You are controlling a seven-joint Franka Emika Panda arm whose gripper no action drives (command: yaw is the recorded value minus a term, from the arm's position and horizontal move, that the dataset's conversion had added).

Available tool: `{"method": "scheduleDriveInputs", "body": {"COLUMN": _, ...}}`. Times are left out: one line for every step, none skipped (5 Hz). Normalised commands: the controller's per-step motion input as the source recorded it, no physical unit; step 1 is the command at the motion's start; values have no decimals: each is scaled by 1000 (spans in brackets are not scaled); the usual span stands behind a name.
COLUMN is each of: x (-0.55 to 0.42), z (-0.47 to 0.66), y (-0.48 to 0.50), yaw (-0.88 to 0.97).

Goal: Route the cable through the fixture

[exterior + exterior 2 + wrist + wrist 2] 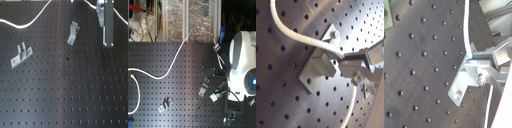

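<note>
First wrist view puts us right over the work: our gripper [348, 62] is closed on the cable [286, 31], pinching the white cord where it crosses a small metal clip [318, 67] bolted to the perforated board [281, 100]. From the pinch point the cord sweeps away in a wide curve over the board. In the second wrist view we see the same grip, with the cable [466, 35] curving in from the upper left to the fingers and the clip [464, 85] sitting just beside them.

In the first exterior view, the cable [30, 22] arcs along the far edge of the board, well apart from two other clips: one [21, 55] toward the first exterior view's left and one [73, 34] near the middle. Neither has the cord in it.

We judge the risks as these. If we pull before the cord is seated in the clip, it could ride over the top instead of dropping in. The fingers work very near the clip, so a small sideways error could knock them against the metal. The long free length may also drag or snag on the other clips as we move.
</note>
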Motion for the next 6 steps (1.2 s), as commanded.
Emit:
{"method": "scheduleDriveInputs", "body": {"x": 0, "z": 0, "y": 0, "yaw": 109}}
{"method": "scheduleDriveInputs", "body": {"x": -18, "z": 1, "y": -199, "yaw": 226}}
{"method": "scheduleDriveInputs", "body": {"x": -163, "z": 4, "y": -318, "yaw": 211}}
{"method": "scheduleDriveInputs", "body": {"x": -78, "z": 3, "y": -191, "yaw": 129}}
{"method": "scheduleDriveInputs", "body": {"x": 17, "z": -1, "y": 72, "yaw": 0}}
{"method": "scheduleDriveInputs", "body": {"x": 136, "z": 256, "y": 98, "yaw": 63}}
